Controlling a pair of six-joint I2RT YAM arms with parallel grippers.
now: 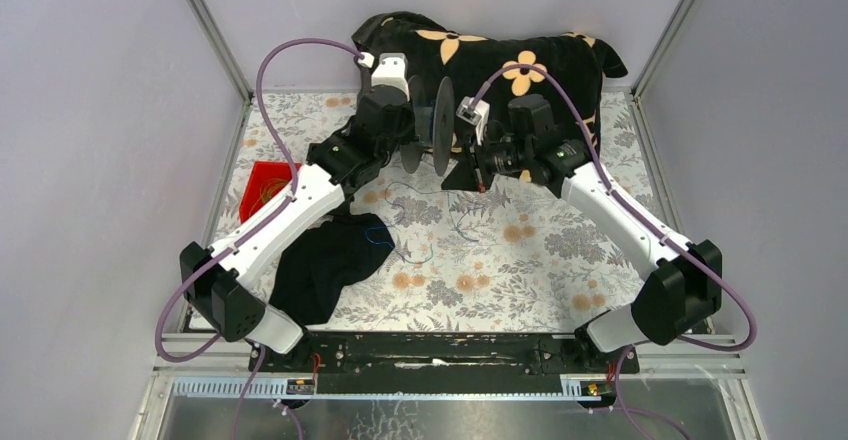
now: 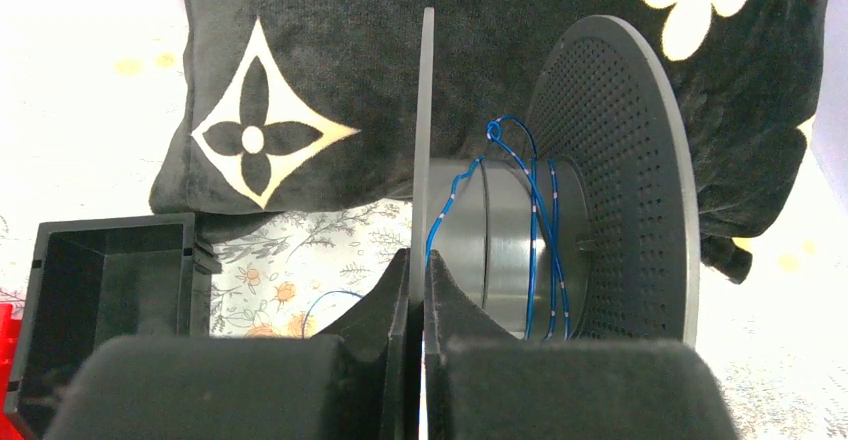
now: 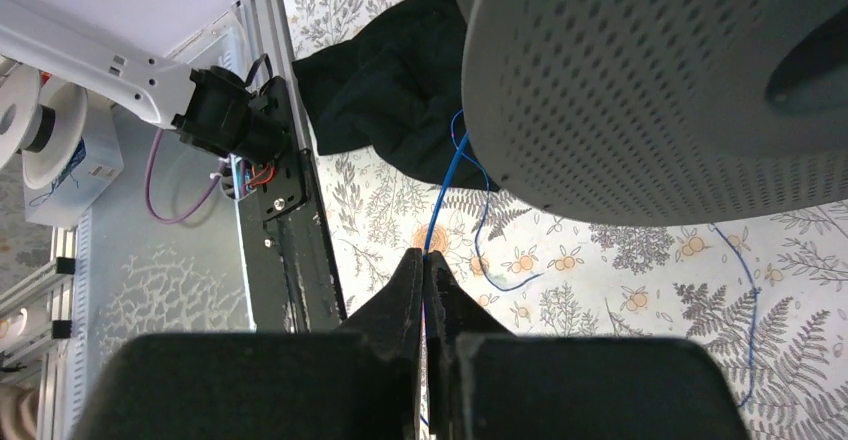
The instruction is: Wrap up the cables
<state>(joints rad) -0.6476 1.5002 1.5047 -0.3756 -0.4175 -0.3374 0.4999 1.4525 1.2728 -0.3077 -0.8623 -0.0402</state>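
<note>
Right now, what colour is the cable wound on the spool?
The cable is blue, flecked white; clearest in the left wrist view.

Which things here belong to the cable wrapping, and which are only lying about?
For the job: blue cable, spool, left gripper shut on the spool's flange, right gripper shut on the cable.
Lying about: flowered cushion, black cloth, red tray, black box.

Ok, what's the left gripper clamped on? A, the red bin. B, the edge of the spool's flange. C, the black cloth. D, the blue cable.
B: the left gripper has its jaws shut on the thin edge of the spool's flange, with the blue cable wound on the hub beyond.
</note>
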